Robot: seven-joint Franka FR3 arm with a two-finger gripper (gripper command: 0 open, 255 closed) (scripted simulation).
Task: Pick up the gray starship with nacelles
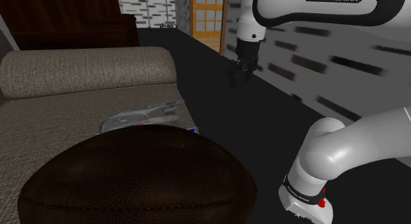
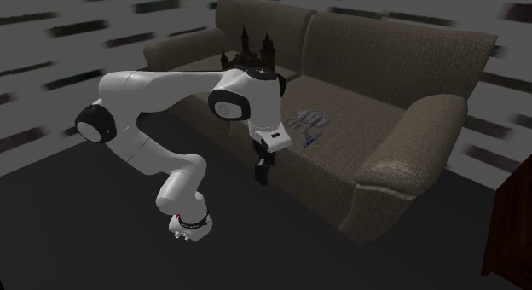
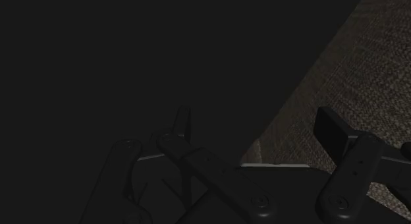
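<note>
**Open jaws hanging off the sofa's front, starship lying on the seat**

The white Franka arm (image 2: 162, 88) is reaching out from its base and bending down, so that the black gripper (image 2: 263, 177) is hanging over the dark floor (image 2: 102, 246), just in front of the brown fabric sofa (image 2: 401, 66). In the wrist view the gripper (image 3: 255, 124) is showing its two fingers (image 3: 329, 127) standing well apart. The jaws are gaping wide and holding nothing, with the dark floor and a slice of the sofa's woven front showing beyond them. In the shoulder view the gripper (image 1: 238, 76) is pointing downward, off to the right of the sofa's edge.

The gray starship (image 2: 309, 120) is lying on the sofa's seat cushion near its front edge, up and to the right of the gripper in the second exterior view and clearly apart from it. A small blue object (image 2: 311, 140) is sitting just beside it, closer to the edge. In the shoulder view the starship (image 1: 141, 117) is lying flat on the cushion, partly hidden behind a dark brown leathery ball (image 1: 138, 180) looming in the foreground.

A dark castle-shaped figure (image 2: 256, 48) is standing on the far end of the sofa. An orange panelled door (image 1: 207, 15) is showing in the background.
</note>
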